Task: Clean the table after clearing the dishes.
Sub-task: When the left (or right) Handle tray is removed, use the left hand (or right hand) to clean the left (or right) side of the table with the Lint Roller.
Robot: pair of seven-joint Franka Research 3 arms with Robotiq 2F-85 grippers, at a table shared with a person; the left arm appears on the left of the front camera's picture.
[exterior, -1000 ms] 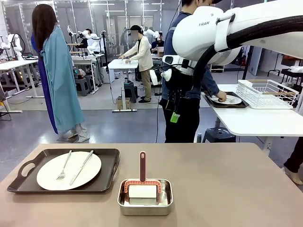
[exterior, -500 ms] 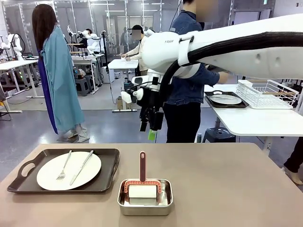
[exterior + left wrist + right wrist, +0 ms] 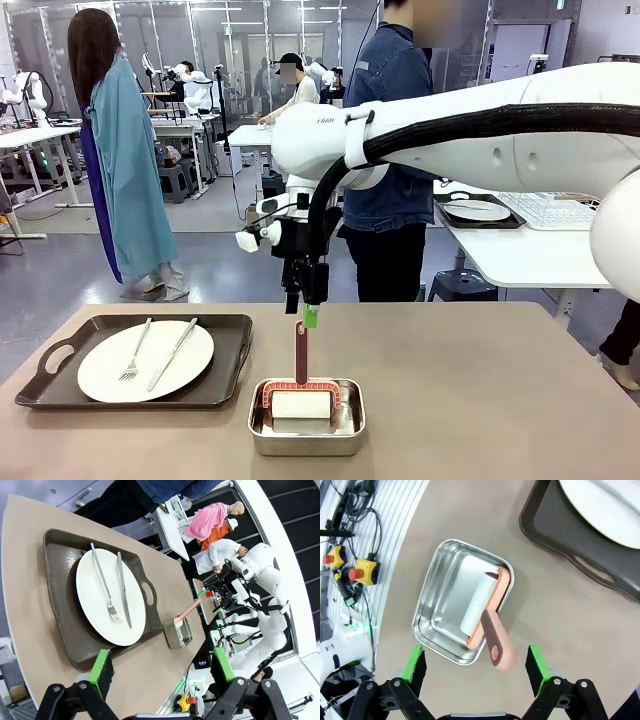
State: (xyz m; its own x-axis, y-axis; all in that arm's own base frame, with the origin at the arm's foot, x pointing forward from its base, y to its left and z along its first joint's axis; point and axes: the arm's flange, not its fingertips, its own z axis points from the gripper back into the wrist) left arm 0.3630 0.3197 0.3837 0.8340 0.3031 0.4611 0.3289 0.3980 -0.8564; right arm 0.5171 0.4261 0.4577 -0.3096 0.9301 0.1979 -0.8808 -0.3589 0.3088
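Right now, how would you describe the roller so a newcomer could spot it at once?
On the wide tan table, near the robot-side edge and just right of the dark tray with the white plate, sits a small steel pan. The roller rests in it, white roll down, salmon-pink handle pointing up. Nothing else on the table is pink.

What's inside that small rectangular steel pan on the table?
A white roller in a salmon-pink frame lies in the steel pan, its handle sticking up. The floor beneath the roller is hidden.
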